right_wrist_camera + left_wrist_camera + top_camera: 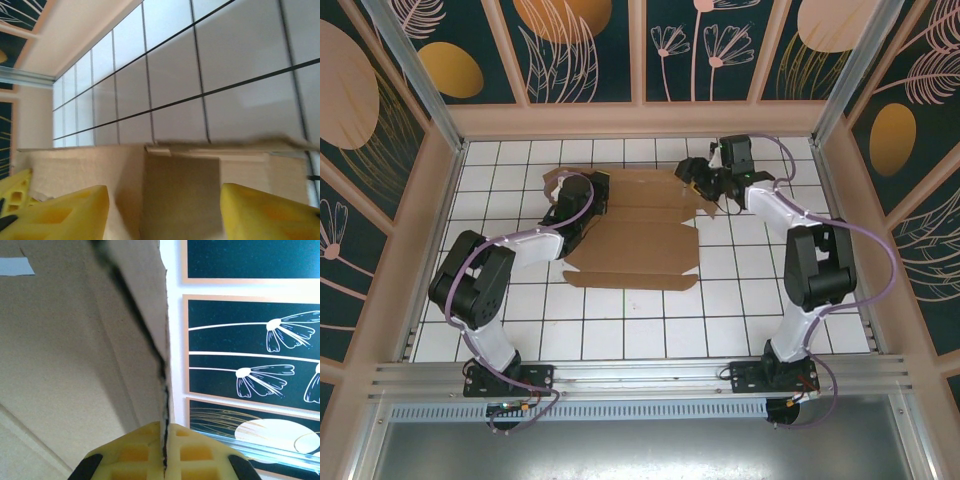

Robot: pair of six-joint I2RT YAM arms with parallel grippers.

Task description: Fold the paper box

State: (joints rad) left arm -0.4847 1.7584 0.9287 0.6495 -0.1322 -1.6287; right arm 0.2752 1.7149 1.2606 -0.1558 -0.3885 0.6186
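The paper box (635, 235) is a brown cardboard sheet with creases and flaps, lying partly folded on the white tiled table (740, 310). My left gripper (592, 195) is at the sheet's far left side. In the left wrist view its yellow fingers (135, 450) are pressed together on a raised cardboard edge (150, 330), so my left gripper (165, 427) is shut on the box. My right gripper (698, 180) hovers at the sheet's far right corner. Seen from the right wrist, my right gripper (165, 215) is open, fingers wide apart, with a cardboard flap (180, 190) beyond them.
A wooden rim (640, 118) and patterned dark panels wall in the table at the back and both sides. An aluminium rail (650, 375) runs along the near edge by the arm bases. Bare tiles lie in front of the box and to its right.
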